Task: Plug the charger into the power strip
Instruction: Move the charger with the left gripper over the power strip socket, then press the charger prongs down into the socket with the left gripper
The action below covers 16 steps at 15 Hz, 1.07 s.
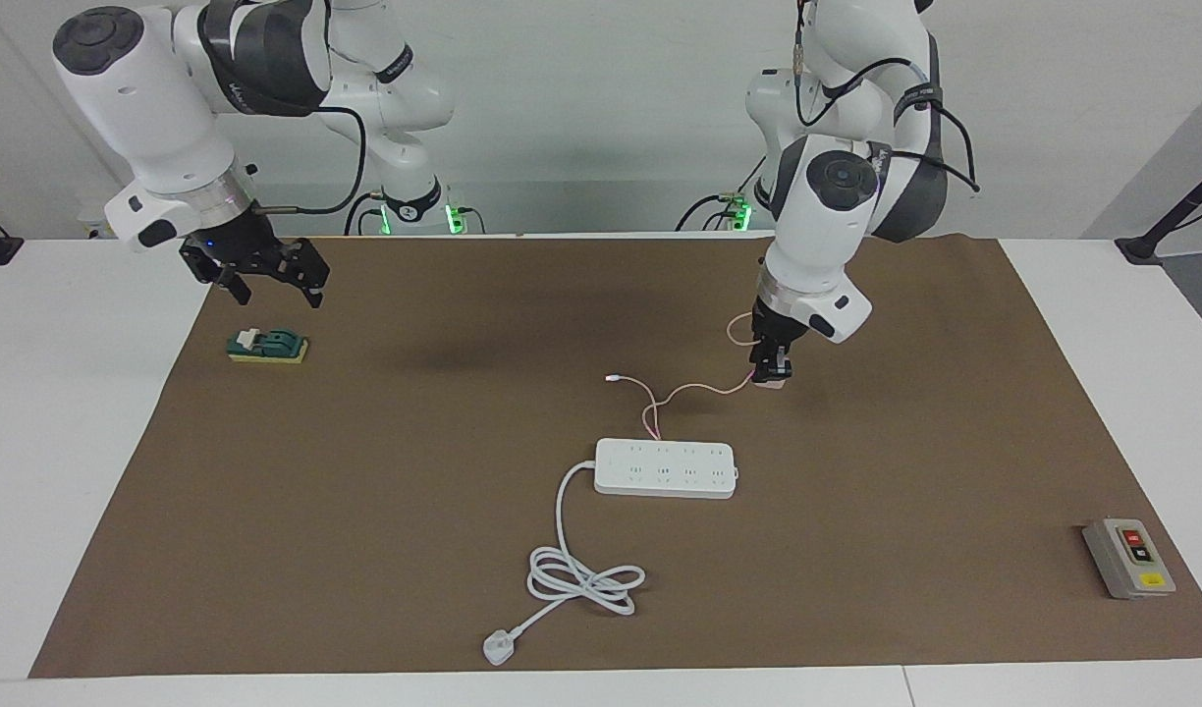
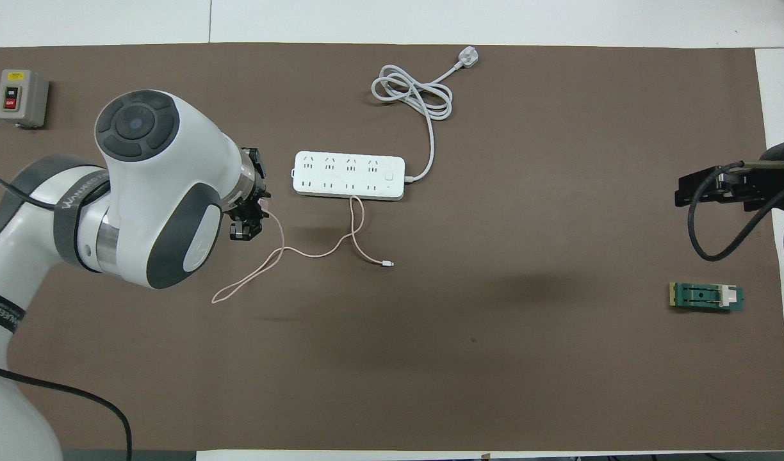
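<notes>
The white power strip (image 1: pixel 665 468) (image 2: pixel 349 175) lies flat mid-table, sockets up. My left gripper (image 1: pixel 773 374) (image 2: pixel 251 211) hangs over the mat just beside the strip's end toward the left arm, shut on the pale pink charger (image 1: pixel 775 383). From above, the arm hides most of the charger. Its thin pink cable (image 1: pixel 699 390) (image 2: pixel 315 254) trails in loose loops on the mat to the strip's robot-side edge. My right gripper (image 1: pixel 272 287) (image 2: pixel 686 190) waits open in the air near the green-and-yellow block.
The strip's thick white cord (image 1: pixel 581 579) (image 2: pixel 412 93) coils farther from the robots and ends in a white plug (image 1: pixel 498 648). A green-and-yellow block (image 1: pixel 267 346) (image 2: pixel 706 297) lies at the right arm's end. A grey button box (image 1: pixel 1128 558) (image 2: pixel 22 97) sits at the left arm's end.
</notes>
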Motion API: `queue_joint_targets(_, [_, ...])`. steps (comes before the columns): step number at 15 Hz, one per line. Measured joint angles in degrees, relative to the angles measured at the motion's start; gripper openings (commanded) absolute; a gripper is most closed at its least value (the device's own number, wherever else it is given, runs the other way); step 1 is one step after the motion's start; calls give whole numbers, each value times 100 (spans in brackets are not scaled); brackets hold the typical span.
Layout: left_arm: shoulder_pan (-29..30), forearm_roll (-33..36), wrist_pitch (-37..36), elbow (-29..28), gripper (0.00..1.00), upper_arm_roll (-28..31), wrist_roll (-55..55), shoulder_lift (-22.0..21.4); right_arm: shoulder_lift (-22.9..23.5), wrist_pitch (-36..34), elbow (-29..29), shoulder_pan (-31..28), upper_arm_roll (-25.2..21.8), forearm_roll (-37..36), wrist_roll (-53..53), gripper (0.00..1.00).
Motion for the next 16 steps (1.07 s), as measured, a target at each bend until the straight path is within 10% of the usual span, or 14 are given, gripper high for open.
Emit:
queue_joint_targets(11, [-261, -240, -313, 1847, 0, 29, -690, 1730, 0, 0, 0, 0, 0, 0, 0, 100])
queue_joint_targets(16, [-267, -240, -378, 2038, 0, 42, -720, 1868, 0, 0, 0, 0, 0, 0, 0, 100])
